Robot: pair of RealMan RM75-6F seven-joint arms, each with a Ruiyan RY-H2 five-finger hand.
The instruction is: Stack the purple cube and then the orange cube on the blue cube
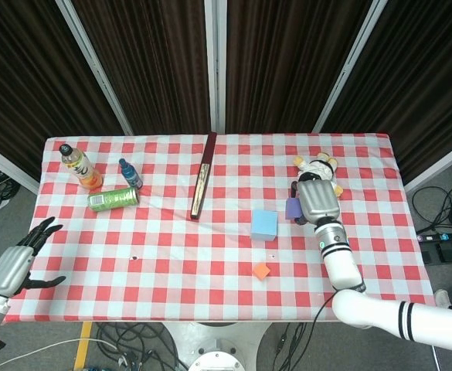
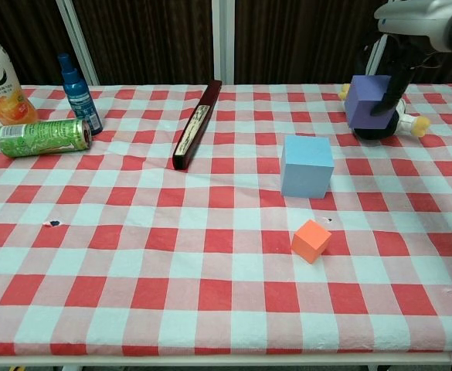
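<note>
My right hand [image 1: 317, 199] [image 2: 399, 39] holds the purple cube [image 2: 368, 101] [image 1: 293, 207] in the air, up and to the right of the blue cube [image 2: 307, 165] [image 1: 263, 223], which stands on the checkered cloth. The small orange cube [image 2: 311, 240] [image 1: 262, 270] lies on the cloth in front of the blue one. Off the table's near left corner my left hand [image 1: 17, 263] hangs with its fingers spread and nothing in it; the chest view does not show it.
A black and white plush toy [image 2: 380, 124] [image 1: 318, 165] lies behind the held cube. A long dark box [image 2: 197, 124] lies at the centre back. At the back left are a green can [image 2: 42, 137] on its side, a blue bottle [image 2: 80, 93] and an orange drink bottle [image 2: 0, 76].
</note>
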